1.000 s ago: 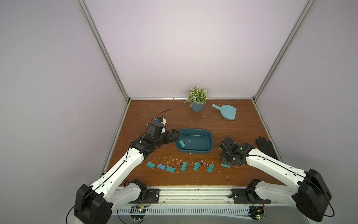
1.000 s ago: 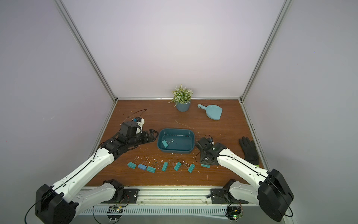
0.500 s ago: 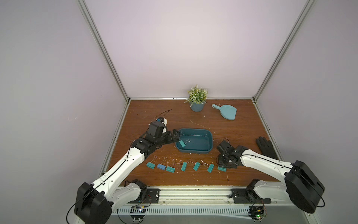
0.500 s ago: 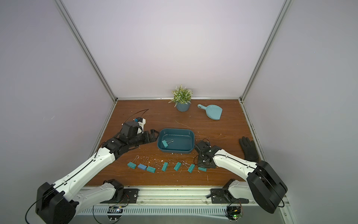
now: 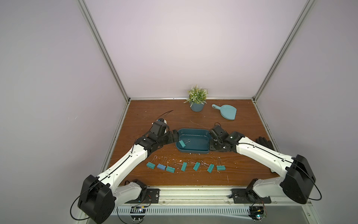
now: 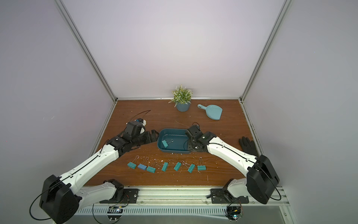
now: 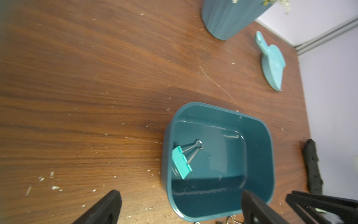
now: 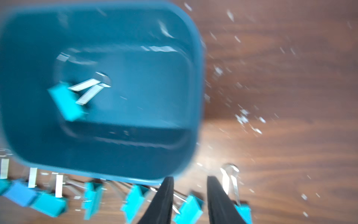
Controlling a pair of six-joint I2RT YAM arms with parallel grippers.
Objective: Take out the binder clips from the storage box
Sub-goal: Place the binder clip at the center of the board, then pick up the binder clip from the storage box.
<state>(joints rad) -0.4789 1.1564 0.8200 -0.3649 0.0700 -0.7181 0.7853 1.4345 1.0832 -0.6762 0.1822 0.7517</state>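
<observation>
If the wide-open, empty left gripper [image 5: 174, 137] bumps the box [image 5: 191, 152], the last clip [image 5: 182, 143] may slide. The right gripper [image 8: 189, 180] is part open, empty.

eight binder clips [image 5: 196, 166]: seven teal-green and one blue. one storage box [image 5: 193, 152], one potted plant [image 5: 197, 100], one dustpan [image 5: 228, 114], one black glove [image 5: 263, 141]. two robot arms [image 5: 127, 164].

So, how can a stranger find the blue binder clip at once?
Find the dark teal storage box mid-table; a row of seven clips lies on the wood before it. The blue binder clip is second from the robot's left; all others are teal-green.
</observation>
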